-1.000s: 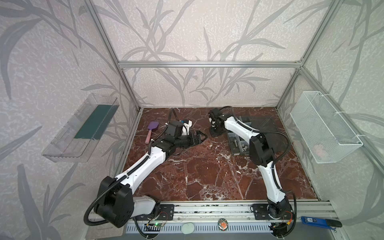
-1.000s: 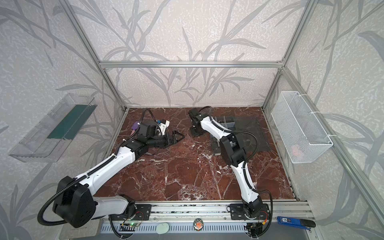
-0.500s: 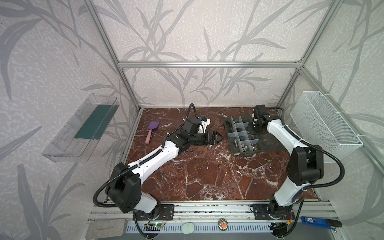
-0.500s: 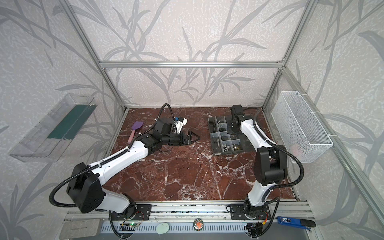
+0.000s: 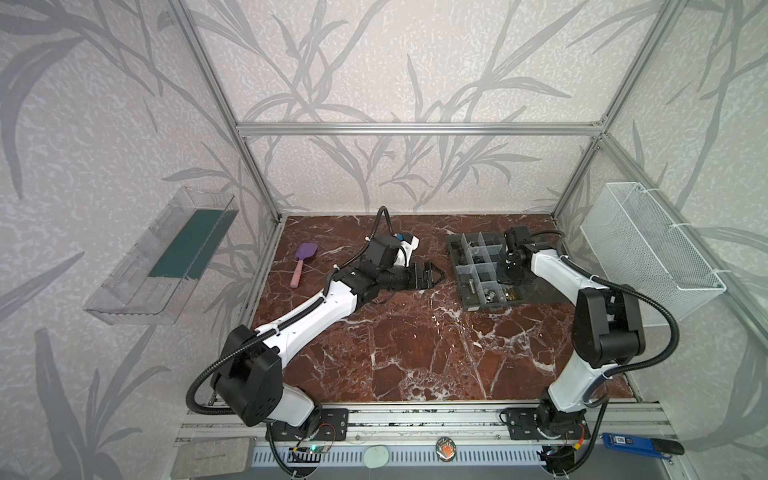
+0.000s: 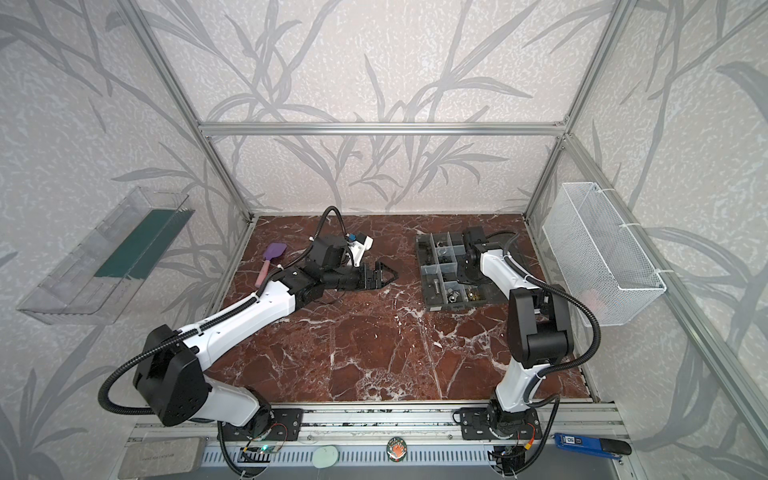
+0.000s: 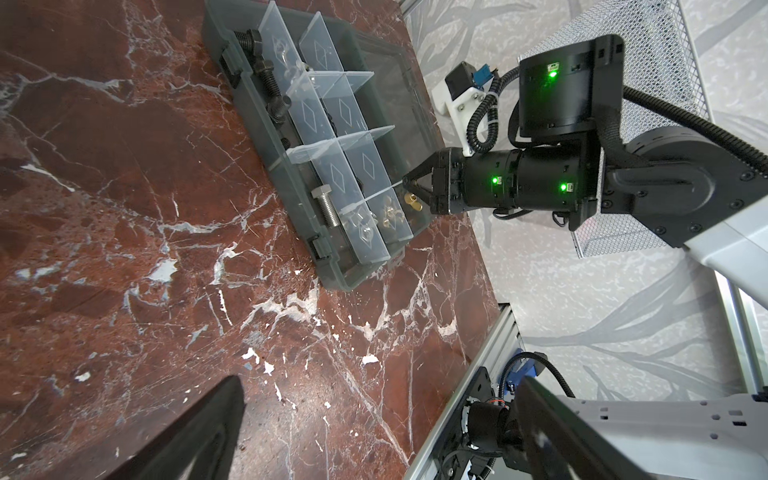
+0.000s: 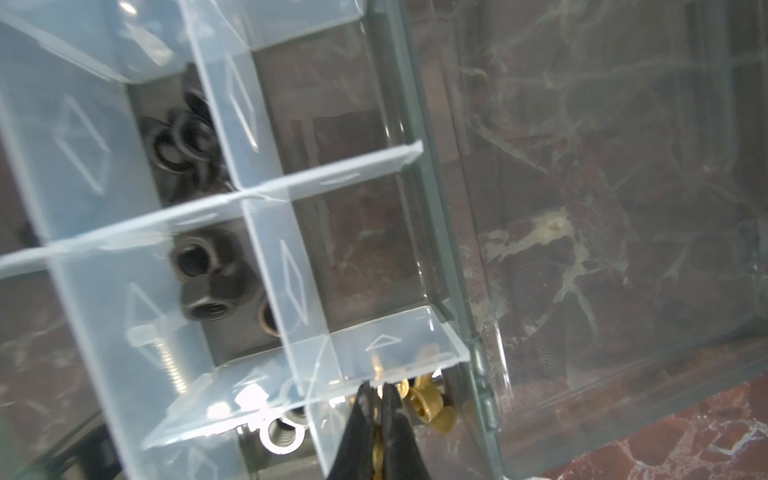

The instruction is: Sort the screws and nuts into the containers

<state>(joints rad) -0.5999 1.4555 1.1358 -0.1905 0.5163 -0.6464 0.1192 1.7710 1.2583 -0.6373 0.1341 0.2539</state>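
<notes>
Drop-off step: right gripper over the brass corner cell of the box.
Jaws are pressed almost together with a brass nut showing between them; I read it as pinched, not yet dropped. More brass nuts lie in that cell just under the tips. Left gripper is spread and empty, well clear of the box. Next, my call: open a little straight over that cell, staying off the divider, then lift out.

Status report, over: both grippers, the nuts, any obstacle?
Left gripper open, empty. Right gripper shut above brass nuts in organizer box; grip unclear. No obstacle seen.
</notes>
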